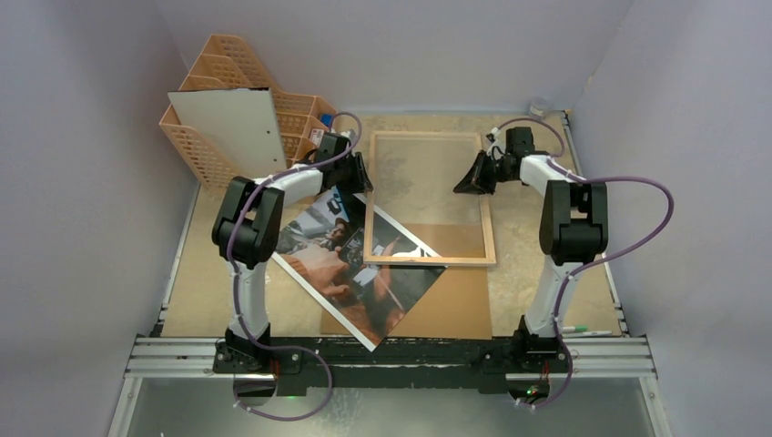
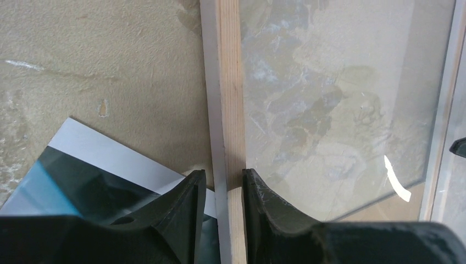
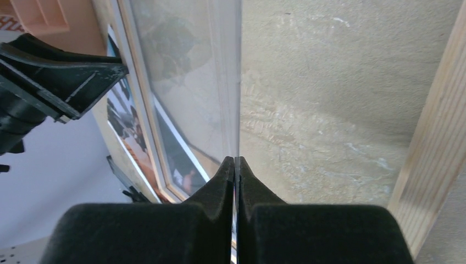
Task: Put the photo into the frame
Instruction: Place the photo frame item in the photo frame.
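**Top external view**
- Frame (image 1: 437, 261): lies flat mid-table with its wood rim up, its near part over a brown fibreboard sheet (image 1: 460, 305).
- Clear pane (image 1: 423, 177): sits within the rim and seems tilted, its right side raised. This is probably to open the frame for loading.
- Photo (image 1: 341, 264): lies on the table (image 1: 209, 291) picture side up and askew, to the near left of the frame. One corner reaches in under the frame's near-left corner. It is not yet inside and neither gripper holds it.
- Left gripper (image 1: 360, 175): at the frame's left rail.
- Right gripper (image 1: 462, 187): just inside the right rail.
- Peach lattice organiser (image 1: 205, 150): far left, holding a white board and well apart from the work.

**Left wrist view**
- Left gripper (image 2: 224, 181): the fingers straddle the frame's wood rail (image 2: 228, 82), one on each side, and pinch it. I judge this steadies the frame while the pane is handled.
- Photo (image 2: 82, 165): its white-edged corner lies just beside the rail.
- Pane (image 2: 329, 99): the mottled table shows through it.

**Right wrist view**
- Right gripper (image 3: 234, 162): the fingers are pressed together on the pane's thin edge, which runs straight away from them and is seen edge-on.
- Frame's wood rail (image 3: 434, 126): off to the right and apart from the pane, which suggests the pane is lifted clear on that side.
- Photo (image 3: 123, 132): visible at left, beyond the far rail.
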{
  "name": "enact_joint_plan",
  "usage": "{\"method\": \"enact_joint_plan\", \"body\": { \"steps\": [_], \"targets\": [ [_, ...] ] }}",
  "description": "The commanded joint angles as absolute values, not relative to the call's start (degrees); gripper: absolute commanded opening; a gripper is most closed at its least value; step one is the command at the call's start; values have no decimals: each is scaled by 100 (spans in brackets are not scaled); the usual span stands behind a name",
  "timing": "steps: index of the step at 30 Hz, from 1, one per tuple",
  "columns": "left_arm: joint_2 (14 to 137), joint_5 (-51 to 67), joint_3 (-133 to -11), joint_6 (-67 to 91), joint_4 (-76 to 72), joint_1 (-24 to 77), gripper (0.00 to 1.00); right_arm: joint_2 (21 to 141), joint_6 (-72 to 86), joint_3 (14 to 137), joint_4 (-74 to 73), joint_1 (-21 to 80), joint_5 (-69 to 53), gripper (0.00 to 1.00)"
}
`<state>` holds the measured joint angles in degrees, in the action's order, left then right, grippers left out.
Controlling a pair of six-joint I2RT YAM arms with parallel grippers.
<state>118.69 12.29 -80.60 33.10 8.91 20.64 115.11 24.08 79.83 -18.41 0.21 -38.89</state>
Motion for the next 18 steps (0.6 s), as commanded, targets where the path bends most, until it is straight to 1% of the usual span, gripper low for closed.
{"method": "enact_joint_plan", "body": {
  "steps": [1,2,6,9,11,14,18],
  "targets": [
    [11635,851,-7751,3090,538,2039,32,11076,2877,7771,-1901,89,-4415,0],
    [11590,834,-7713,3108,546,2038,33,11027,2956,7660,-1837,88,-4468,2],
    [11419,799,-7570,3177,464,2039,35,10834,2929,7415,-1848,88,-4418,25],
    [11370,795,-7585,3182,544,2038,38,10729,2786,7359,-1879,88,-4102,37],
    [11359,800,-7608,3190,609,2038,39,10699,2769,7349,-1879,88,-3860,41],
    [11335,850,-7765,3089,846,2031,42,10644,2869,7323,-1762,88,-3542,43],
    [11307,916,-8035,2856,1237,2030,46,10552,2986,7279,-1627,88,-3109,43]
  ]
}}
